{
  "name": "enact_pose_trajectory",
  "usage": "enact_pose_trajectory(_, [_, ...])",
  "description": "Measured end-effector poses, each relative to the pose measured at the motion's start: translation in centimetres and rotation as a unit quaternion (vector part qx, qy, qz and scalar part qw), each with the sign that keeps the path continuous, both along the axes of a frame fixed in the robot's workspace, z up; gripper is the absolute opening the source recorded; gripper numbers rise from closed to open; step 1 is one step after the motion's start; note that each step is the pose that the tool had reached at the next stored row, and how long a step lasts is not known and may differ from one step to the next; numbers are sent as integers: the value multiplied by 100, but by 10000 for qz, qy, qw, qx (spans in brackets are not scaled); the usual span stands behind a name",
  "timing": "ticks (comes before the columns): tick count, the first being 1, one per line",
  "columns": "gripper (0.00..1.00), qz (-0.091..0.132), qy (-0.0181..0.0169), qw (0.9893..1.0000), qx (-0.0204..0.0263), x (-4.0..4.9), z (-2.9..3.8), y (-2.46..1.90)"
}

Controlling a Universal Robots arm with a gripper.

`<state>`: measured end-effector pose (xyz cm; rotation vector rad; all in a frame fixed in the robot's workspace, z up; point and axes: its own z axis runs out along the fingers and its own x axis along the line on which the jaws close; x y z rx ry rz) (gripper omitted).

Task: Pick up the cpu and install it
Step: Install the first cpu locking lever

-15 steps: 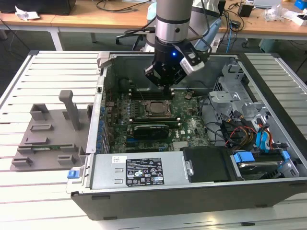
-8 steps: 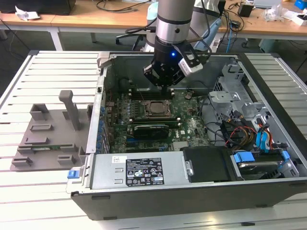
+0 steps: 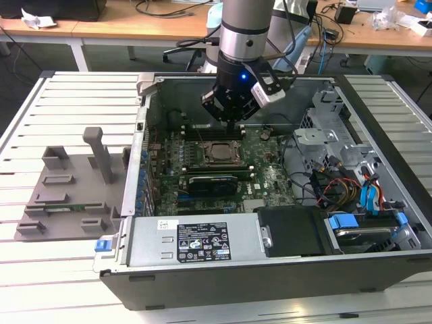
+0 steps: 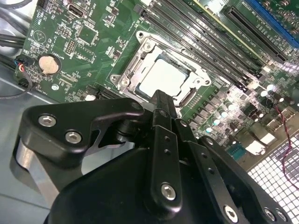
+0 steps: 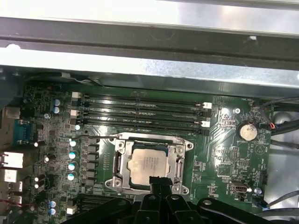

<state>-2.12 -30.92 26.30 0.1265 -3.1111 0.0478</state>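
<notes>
slatted white table [image 3: 61, 101] carries open computer case [image 3: 378, 263]. gripper [image 3: 233, 116] hangs over motherboard [image 5: 224, 154], jaws pressed together, gripping nothing. cpu [image 5: 147, 163] sits in socket frame [image 5: 121, 161], just beneath fingertips [image 4: 161, 100] in both wrist views.

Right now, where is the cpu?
The cpu sits in the socket frame on the motherboard, beside the memory slots, below the gripper.
</notes>
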Motion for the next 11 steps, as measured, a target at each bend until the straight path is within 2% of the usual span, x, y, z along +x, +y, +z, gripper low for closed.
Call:
enact_pose_trajectory(3, [11, 0, -1, 10000, 1, 0, 3, 0])
enact_pose_trajectory(11, [11, 0, 0, 10000, 1, 0, 80, 0])
